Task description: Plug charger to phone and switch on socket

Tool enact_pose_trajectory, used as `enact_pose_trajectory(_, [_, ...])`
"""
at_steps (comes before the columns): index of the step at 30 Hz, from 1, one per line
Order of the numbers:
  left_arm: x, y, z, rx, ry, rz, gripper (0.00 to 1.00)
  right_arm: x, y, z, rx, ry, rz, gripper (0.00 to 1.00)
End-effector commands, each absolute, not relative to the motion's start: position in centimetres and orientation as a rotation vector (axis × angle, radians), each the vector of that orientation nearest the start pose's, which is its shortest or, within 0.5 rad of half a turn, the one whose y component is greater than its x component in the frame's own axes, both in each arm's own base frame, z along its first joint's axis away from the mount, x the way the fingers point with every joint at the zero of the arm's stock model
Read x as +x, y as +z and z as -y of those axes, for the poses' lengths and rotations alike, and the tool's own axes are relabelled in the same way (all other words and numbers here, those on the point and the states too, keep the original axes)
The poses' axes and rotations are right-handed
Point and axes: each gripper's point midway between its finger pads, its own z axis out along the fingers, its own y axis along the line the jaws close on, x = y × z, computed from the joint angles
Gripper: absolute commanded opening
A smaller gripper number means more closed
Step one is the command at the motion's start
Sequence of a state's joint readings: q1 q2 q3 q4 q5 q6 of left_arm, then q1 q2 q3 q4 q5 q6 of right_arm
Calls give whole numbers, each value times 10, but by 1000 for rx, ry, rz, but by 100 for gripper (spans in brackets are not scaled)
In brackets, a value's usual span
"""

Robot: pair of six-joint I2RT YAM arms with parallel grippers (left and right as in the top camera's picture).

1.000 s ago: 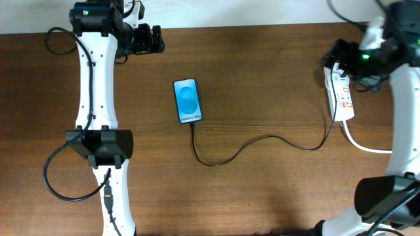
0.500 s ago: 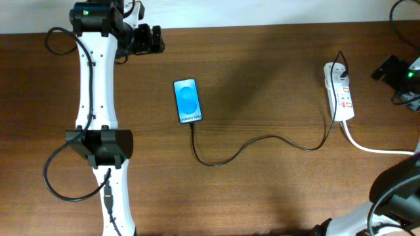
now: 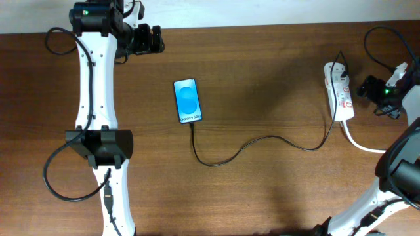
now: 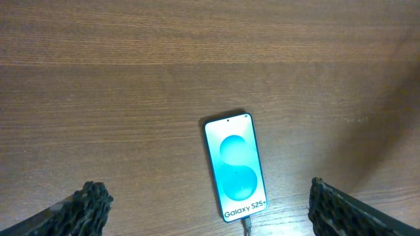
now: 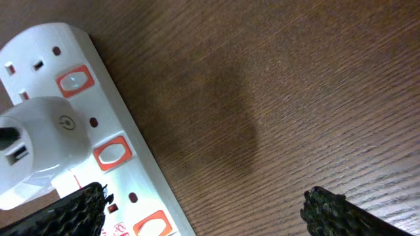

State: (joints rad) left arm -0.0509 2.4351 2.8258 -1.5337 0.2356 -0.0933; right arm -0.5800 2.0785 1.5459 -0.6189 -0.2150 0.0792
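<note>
The phone (image 3: pixel 188 100) lies flat mid-table, blue screen up, also in the left wrist view (image 4: pixel 235 166). The thin black charger cable (image 3: pixel 262 141) runs from the phone's near end to a white adapter on the socket (image 3: pixel 340 92); its plug tip (image 4: pixel 247 226) sits in the phone. The socket is a white power strip with orange-red switches (image 5: pixel 111 152). My left gripper (image 3: pixel 149 39) is open and empty at the far left, above the table (image 4: pixel 207 216). My right gripper (image 3: pixel 367 86) is open and empty just right of the socket (image 5: pixel 203 213).
The socket's thick white cord (image 3: pixel 364 145) curves off toward the right edge. The white adapter (image 5: pixel 42 141) stands plugged into the strip. The wooden table (image 3: pixel 262 190) spreads between the arms. Black robot cables (image 3: pixel 52 177) loop at the left.
My right arm swung away from over the socket to the right, then came back in; its gripper is now close beside the socket's right side. Phone, cable and left arm are unmoved.
</note>
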Motion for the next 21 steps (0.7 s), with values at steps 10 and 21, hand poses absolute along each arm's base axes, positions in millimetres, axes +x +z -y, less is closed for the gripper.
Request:
enact_pose_trajectory(10, [521,221,68,38,-371,-2693,99,452,12,205,876,155,-2577,98])
enact_pose_trajectory(21, [521,221,68,39,-371,-2693,99,444,4,205,942,137,-2583,98])
